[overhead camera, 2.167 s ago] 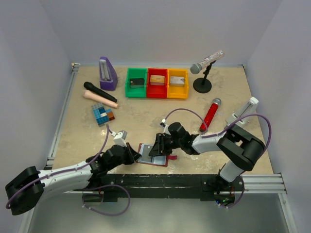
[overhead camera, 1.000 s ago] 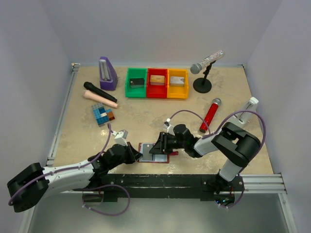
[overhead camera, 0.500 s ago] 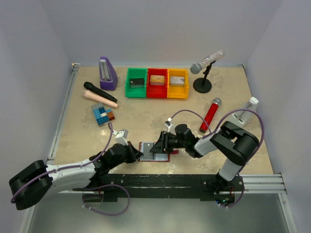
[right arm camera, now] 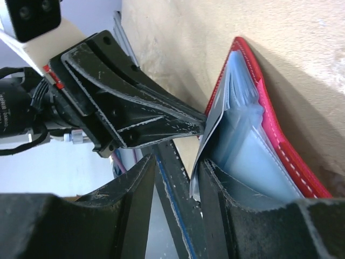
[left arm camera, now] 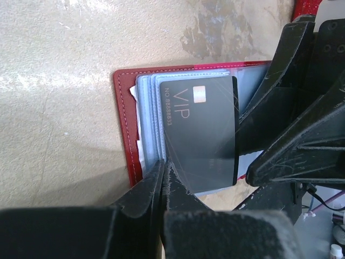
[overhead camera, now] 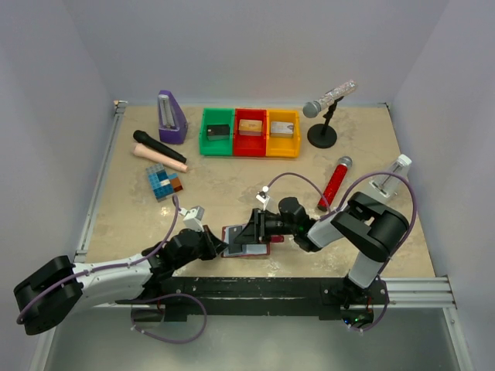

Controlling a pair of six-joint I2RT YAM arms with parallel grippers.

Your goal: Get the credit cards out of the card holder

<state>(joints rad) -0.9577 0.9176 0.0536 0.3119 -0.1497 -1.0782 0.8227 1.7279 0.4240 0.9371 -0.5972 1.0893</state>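
The card holder [overhead camera: 243, 246] lies open near the table's front edge, dark red [left arm camera: 123, 124] with pale blue clear pockets. A black credit card [left arm camera: 202, 135] marked VIP sits in the top pocket leaf. My left gripper [left arm camera: 164, 164] is shut on the near edge of that leaf, and creased clear film lies beside the leaf. In the right wrist view the leaf [right arm camera: 210, 135] stands up from the holder [right arm camera: 259, 113]. My right gripper [right arm camera: 177, 162] is open, and the leaf's edge rests against its right finger [right arm camera: 221, 189]. Both grippers [overhead camera: 219, 246] [overhead camera: 252, 230] meet over the holder.
A red microphone [overhead camera: 335, 184] lies right of the holder, with a white object [overhead camera: 390, 176] beyond it. At the back stand green [overhead camera: 217, 121], red [overhead camera: 250, 121] and yellow [overhead camera: 283, 121] bins holding blocks, a purple metronome [overhead camera: 172, 116] and a microphone stand [overhead camera: 323, 133]. A black microphone [overhead camera: 157, 145] and coloured cube [overhead camera: 164, 182] lie left.
My right gripper has risen slightly and turned at the raised leaf. The holder has hardly moved. My left gripper has kept its pinch.
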